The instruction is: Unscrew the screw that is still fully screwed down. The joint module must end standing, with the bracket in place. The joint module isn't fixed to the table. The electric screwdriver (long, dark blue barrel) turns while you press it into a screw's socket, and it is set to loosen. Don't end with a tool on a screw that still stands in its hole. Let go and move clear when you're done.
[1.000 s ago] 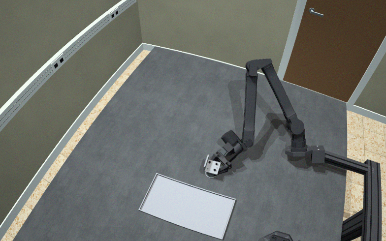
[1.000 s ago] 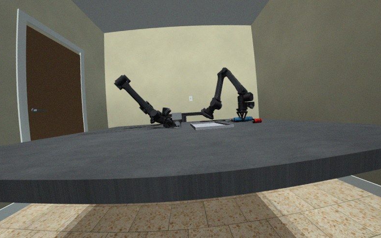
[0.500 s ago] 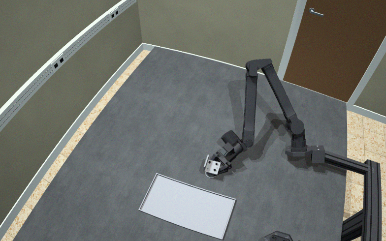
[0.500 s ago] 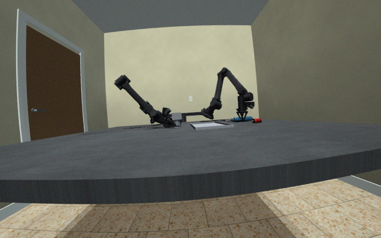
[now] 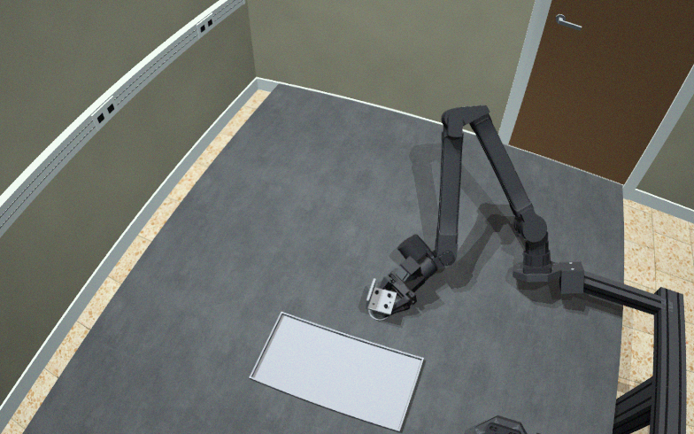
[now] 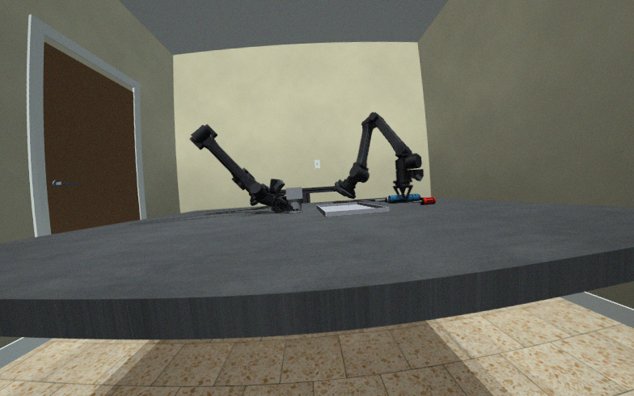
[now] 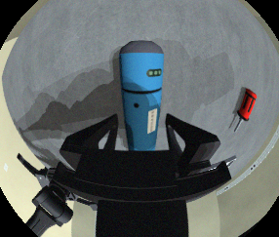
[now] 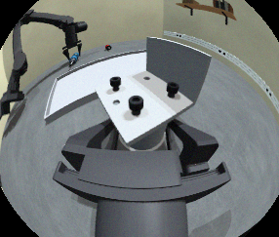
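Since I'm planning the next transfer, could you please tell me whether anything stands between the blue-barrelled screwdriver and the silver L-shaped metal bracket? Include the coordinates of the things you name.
Yes: the shallow white rectangular tray (image 5: 352, 335) (image 6: 357, 212) (image 7: 227, 162) (image 8: 79, 94) lies low between the screwdriver (image 6: 403, 198) (image 7: 139, 97) (image 8: 74, 59) and the bracket (image 5: 381, 301) (image 6: 293, 193) (image 8: 177, 72). Lifting the tool over its rim should probably suffice.
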`<state>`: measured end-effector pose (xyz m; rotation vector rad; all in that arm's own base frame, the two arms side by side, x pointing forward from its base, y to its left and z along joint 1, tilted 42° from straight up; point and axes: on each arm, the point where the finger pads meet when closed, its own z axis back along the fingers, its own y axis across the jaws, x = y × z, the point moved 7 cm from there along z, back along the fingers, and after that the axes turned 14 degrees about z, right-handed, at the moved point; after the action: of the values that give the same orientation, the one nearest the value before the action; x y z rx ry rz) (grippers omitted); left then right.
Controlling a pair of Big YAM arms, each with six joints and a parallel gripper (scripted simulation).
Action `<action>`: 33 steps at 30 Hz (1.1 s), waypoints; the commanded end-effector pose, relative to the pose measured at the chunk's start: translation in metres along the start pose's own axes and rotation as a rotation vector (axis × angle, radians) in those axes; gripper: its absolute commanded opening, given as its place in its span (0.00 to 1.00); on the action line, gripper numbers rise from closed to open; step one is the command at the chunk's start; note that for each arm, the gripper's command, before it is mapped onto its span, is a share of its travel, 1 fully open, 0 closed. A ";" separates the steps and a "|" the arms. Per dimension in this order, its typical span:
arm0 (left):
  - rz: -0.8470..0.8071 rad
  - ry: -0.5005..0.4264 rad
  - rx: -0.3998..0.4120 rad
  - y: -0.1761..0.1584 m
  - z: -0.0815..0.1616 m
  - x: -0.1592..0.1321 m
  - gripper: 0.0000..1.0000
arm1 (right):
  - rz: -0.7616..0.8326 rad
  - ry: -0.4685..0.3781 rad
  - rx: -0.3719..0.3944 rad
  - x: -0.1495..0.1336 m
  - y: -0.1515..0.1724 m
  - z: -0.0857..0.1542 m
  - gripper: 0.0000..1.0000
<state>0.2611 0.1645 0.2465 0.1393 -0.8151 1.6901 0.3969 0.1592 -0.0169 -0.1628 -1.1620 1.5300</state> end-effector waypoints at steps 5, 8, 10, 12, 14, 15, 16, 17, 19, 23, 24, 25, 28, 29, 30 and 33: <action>0.006 -0.008 -0.025 -0.008 0.005 0.005 0.65 | 0.003 -0.009 -0.011 0.003 -0.003 -0.001 0.59; 0.006 -0.008 -0.025 -0.008 0.005 0.005 0.65 | 0.003 -0.009 -0.011 0.003 -0.003 -0.001 0.59; 0.006 -0.008 -0.025 -0.008 0.005 0.005 0.65 | 0.003 -0.009 -0.011 0.003 -0.003 -0.001 0.59; 0.006 -0.008 -0.025 -0.008 0.005 0.005 0.65 | 0.003 -0.009 -0.011 0.003 -0.003 -0.001 0.59; 0.006 -0.008 -0.025 -0.008 0.005 0.005 0.65 | 0.003 -0.009 -0.011 0.003 -0.003 -0.001 0.59; 0.006 -0.008 -0.025 -0.008 0.005 0.005 0.65 | 0.003 -0.009 -0.011 0.003 -0.003 -0.001 0.59; 0.006 -0.008 -0.025 -0.008 0.005 0.005 0.65 | 0.003 -0.009 -0.011 0.003 -0.003 -0.001 0.59; 0.006 -0.008 -0.025 -0.008 0.005 0.005 0.65 | 0.003 -0.009 -0.011 0.003 -0.003 -0.001 0.59; 0.006 -0.008 -0.025 -0.008 0.005 0.005 0.65 | 0.003 -0.009 -0.011 0.003 -0.003 -0.001 0.59; 0.006 -0.008 -0.025 -0.008 0.005 0.005 0.65 | 0.003 -0.009 -0.011 0.003 -0.003 -0.001 0.59; 0.006 -0.008 -0.025 -0.008 0.005 0.005 0.65 | 0.003 -0.009 -0.011 0.003 -0.003 -0.001 0.59; 0.006 -0.008 -0.025 -0.008 0.005 0.005 0.65 | 0.003 -0.009 -0.011 0.003 -0.003 -0.001 0.59; -0.005 -0.009 -0.034 -0.007 0.011 0.006 0.65 | 0.003 -0.009 -0.011 0.003 -0.003 -0.001 0.59; 0.002 -0.009 -0.043 -0.012 0.018 0.007 0.65 | 0.003 -0.009 -0.011 0.003 -0.003 -0.001 0.59; 0.017 -0.013 -0.052 -0.016 0.023 0.009 0.65 | 0.003 -0.009 -0.011 0.003 -0.003 -0.001 0.59; 0.019 -0.013 -0.052 -0.015 0.029 0.010 0.65 | 0.003 -0.009 -0.011 0.003 -0.003 -0.001 0.59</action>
<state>0.2573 0.1612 0.2542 0.1377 -0.8274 1.6873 0.3969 0.1592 -0.0169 -0.1628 -1.1620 1.5300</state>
